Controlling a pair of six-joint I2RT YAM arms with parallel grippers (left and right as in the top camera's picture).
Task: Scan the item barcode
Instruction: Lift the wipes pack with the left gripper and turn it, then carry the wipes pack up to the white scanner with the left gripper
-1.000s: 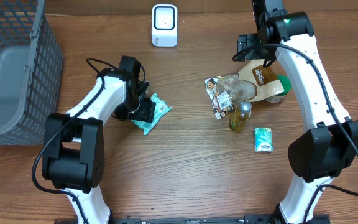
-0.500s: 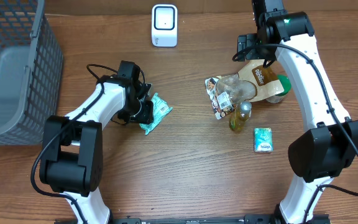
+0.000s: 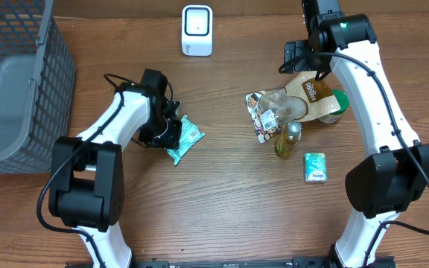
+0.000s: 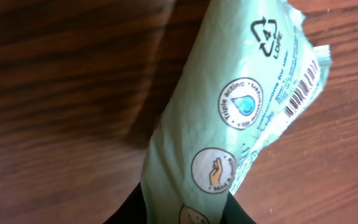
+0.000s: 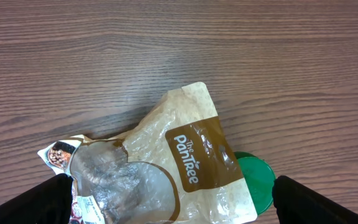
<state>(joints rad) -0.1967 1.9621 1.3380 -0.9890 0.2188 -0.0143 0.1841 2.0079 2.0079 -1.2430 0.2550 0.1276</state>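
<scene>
A pale green wipes pack lies on the wooden table left of centre. In the left wrist view the pack fills the frame, and its barcode shows at the right edge. My left gripper is shut on the pack's near end, with a black finger pressed against each side. The white scanner stands at the back centre. My right gripper hangs open above a brown PanTree bag, its fingers wide apart and holding nothing.
A grey mesh basket stands at the far left. Right of centre sits a cluster: the PanTree bag, a green lid, a snack packet, a small oil bottle and a small green box.
My left gripper has closed onto the wipes pack and shifted it slightly. The right arm has not moved.
</scene>
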